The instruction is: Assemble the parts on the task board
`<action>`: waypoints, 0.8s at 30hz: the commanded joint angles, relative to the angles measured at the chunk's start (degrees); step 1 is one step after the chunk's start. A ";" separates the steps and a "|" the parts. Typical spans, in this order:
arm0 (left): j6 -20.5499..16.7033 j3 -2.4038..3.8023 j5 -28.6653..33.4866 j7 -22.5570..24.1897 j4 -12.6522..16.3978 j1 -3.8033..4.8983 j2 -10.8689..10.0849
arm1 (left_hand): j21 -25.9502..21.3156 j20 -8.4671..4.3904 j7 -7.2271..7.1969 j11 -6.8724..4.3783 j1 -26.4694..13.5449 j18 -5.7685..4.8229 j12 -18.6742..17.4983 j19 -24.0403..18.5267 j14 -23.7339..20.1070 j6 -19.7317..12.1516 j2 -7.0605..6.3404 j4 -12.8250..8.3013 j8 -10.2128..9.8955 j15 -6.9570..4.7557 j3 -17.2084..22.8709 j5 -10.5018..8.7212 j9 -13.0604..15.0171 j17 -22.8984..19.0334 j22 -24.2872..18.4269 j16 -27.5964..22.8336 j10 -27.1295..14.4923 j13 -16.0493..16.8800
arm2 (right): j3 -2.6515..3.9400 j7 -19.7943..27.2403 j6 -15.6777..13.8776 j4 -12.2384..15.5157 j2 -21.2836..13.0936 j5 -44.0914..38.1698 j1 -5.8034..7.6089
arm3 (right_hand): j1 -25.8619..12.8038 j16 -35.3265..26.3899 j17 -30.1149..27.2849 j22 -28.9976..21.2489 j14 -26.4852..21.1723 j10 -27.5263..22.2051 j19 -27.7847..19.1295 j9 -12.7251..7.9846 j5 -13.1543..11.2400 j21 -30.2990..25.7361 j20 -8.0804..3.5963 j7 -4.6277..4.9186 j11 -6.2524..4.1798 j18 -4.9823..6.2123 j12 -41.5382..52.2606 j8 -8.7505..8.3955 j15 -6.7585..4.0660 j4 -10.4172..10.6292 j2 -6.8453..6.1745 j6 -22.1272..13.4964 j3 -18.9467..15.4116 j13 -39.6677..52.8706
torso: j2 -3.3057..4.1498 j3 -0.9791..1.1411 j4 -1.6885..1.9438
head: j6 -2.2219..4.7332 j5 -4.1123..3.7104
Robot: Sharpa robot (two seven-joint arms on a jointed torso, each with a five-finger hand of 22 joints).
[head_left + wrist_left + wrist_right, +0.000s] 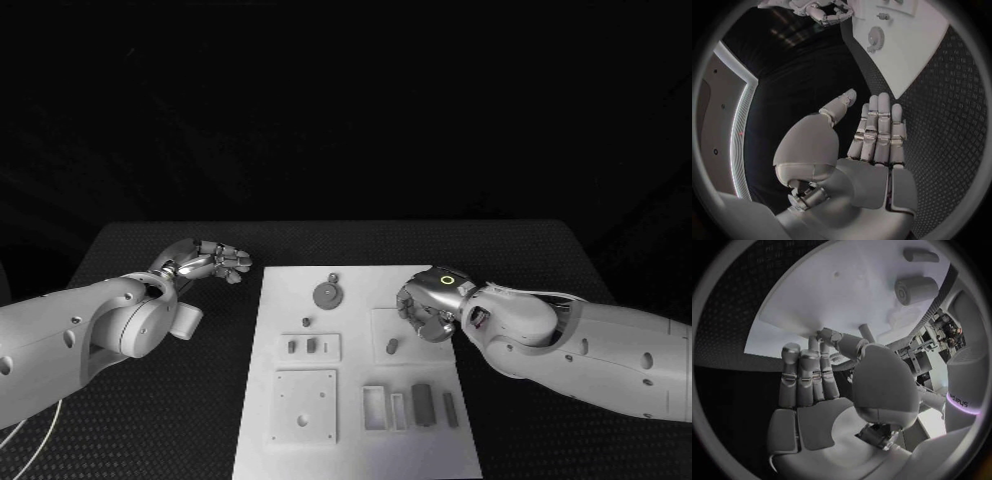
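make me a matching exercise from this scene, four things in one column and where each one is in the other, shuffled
Things
1. left hand
2. right hand
3. round disc part
4. square plate with holes

Places
A. near corner of the task board, on the robot's left side
B. over the black table, beside the board's left edge
C. far part of the board, near its middle
D. over the board's right side, fingers pointing down at it

Pairs: 1-B, 2-D, 3-C, 4-A
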 commanded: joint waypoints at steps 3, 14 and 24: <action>0.41 0.03 0.21 0.25 -0.06 -0.02 0.17 | -0.39 -0.15 0.03 0.01 -0.25 0.25 -0.29 0.39 0.56 -0.40 -0.02 0.00 0.26 0.00 -0.25 0.02 -0.06 0.13 0.10 -0.25 -0.39 -0.08 | 0.15 2.65 2.41 0.59 0.00 1.72 0.41 | -0.72 0.13 0.10 0.57 -0.10 6.61 0.36 0.08 0.29 0.11 -0.08 0.09 -1.27 1.90 0.05 0.34 -0.42 -0.28 0.19 0.20 0.22 0.15 | 0.00 -0.02 0.03 | 0.14 -0.07; 0.60 0.03 0.20 0.17 -0.20 -0.03 0.15 | -0.41 -0.18 0.05 0.03 -0.25 0.25 -0.29 0.44 0.59 -0.46 -0.05 0.00 0.25 -0.02 -0.27 0.02 -0.09 0.22 0.12 -0.27 -0.45 -0.10 | 0.42 3.13 3.93 0.74 -0.39 2.20 0.92 | -0.92 0.04 0.17 0.57 -0.07 6.68 0.38 0.15 0.48 0.09 -0.08 0.08 -1.27 1.90 -0.11 0.28 -0.42 -0.44 0.24 0.21 0.29 0.19 | 0.01 -0.01 0.00 | 0.00 0.05; 0.60 0.03 0.16 0.19 -0.39 -0.03 0.16 | -0.43 -0.21 0.07 0.05 -0.24 0.24 -0.29 0.47 0.61 -0.52 -0.06 0.00 0.25 -0.04 -0.26 0.03 -0.12 0.30 0.13 -0.30 -0.51 -0.11 | 0.74 3.64 4.92 1.26 -0.97 3.58 1.28 | -1.20 -0.07 0.28 0.57 -0.06 6.78 0.37 0.24 0.79 0.06 -0.06 0.09 -1.26 1.90 -0.34 0.19 -0.42 -0.67 0.37 0.22 0.31 0.26 | -0.01 -0.03 0.04 | -0.14 0.06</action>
